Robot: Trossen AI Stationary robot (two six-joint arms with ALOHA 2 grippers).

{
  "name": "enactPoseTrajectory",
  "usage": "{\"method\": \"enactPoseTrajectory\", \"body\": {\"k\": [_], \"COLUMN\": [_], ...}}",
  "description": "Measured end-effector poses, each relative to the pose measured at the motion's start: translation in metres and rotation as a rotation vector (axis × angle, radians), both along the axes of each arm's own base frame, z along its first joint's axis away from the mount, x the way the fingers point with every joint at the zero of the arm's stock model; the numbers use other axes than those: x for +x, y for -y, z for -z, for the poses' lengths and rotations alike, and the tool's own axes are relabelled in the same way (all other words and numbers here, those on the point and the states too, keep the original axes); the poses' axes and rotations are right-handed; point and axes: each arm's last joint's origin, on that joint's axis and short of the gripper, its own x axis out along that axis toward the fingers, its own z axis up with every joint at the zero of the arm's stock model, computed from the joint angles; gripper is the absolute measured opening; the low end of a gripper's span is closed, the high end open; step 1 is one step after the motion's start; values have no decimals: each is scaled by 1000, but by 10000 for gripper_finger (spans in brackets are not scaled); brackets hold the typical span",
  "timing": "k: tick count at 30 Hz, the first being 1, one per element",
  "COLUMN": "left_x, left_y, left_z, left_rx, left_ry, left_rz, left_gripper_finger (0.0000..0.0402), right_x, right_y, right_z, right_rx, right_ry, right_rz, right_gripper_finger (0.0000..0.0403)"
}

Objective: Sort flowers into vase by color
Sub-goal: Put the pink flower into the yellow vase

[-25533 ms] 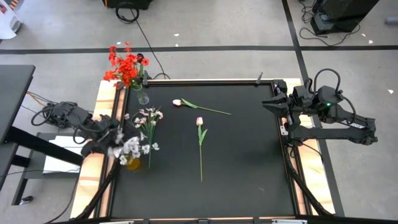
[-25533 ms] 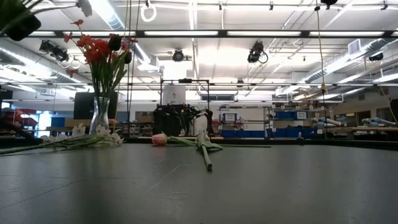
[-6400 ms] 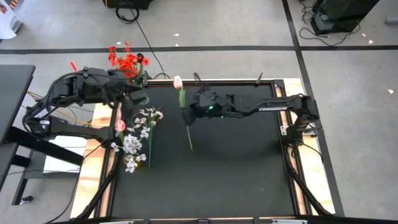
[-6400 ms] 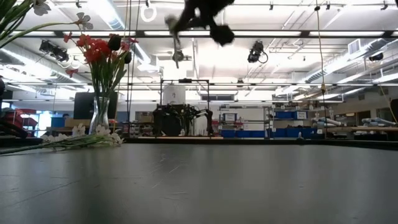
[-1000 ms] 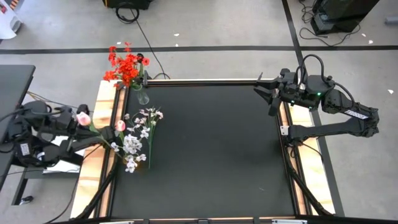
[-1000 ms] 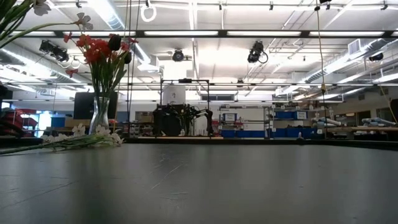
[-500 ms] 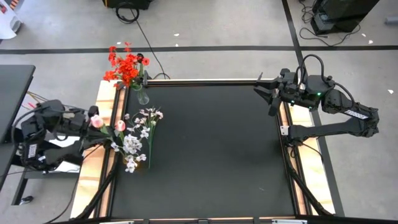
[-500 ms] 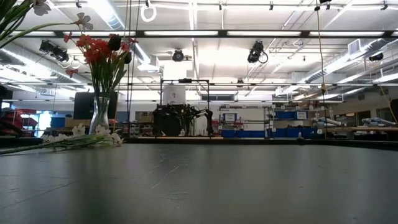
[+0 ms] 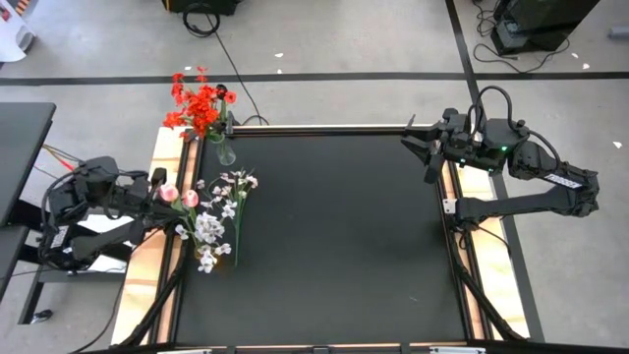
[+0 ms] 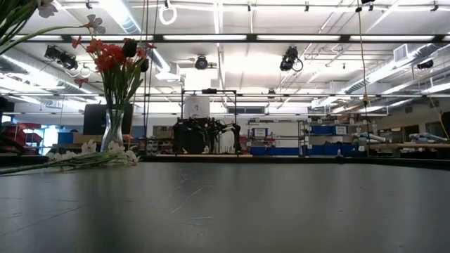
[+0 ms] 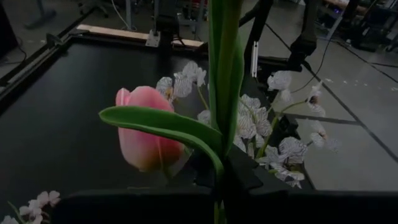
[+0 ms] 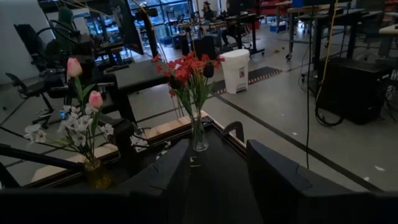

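My left gripper (image 9: 155, 190) stands at the table's left edge, shut on a pink tulip (image 9: 168, 192) that stands upright. Its bloom (image 12: 73, 67) is above the second pink tulip (image 9: 190, 198), which stands with white sprays (image 9: 208, 232) in an amber vase (image 12: 96, 174). Red flowers (image 9: 200, 106) stand in a clear vase (image 9: 226, 153) at the far left corner. One white spray (image 9: 236, 189) lies flat on the mat. My right gripper (image 9: 421, 155) hangs open and empty over the far right corner. My left gripper pinches the tulip's green stem (image 11: 219, 198) between its two fingers, below the leaves. The fingers come nearly level from the table's left side and lie across the stem. The tulip stands upright and lifted clear; its bloom is above the left wrist view's top edge.
Wooden rails (image 9: 160, 236) run along the black mat's (image 9: 334, 236) left and right sides. The mat's middle and near part lie bare. Cables (image 9: 211, 20) lie on the floor beyond the far edge.
My left gripper has carried the upright tulip toward the table's right edge, closer to the amber vase with the white sprays. The tulip's bloom now stands right beside the tulip in that vase.
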Motion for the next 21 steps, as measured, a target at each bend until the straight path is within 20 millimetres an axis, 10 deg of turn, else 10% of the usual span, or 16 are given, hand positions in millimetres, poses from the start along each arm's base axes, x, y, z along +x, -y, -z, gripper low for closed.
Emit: {"method": "enactPoseTrajectory", "body": {"k": [9,21], "left_x": [0,-10], "left_y": [2,8], "left_z": [7,13], "left_rx": [-69,-131], "left_ry": [-18,-24], "left_rz": [39,43], "left_gripper_finger": [59,229], "right_x": [0,0], "right_y": [0,0], "right_z": [0,0], "right_rx": [0,0], "right_ry": [0,0], "right_rz": [-1,0], "right_gripper_finger": [165,165]}}
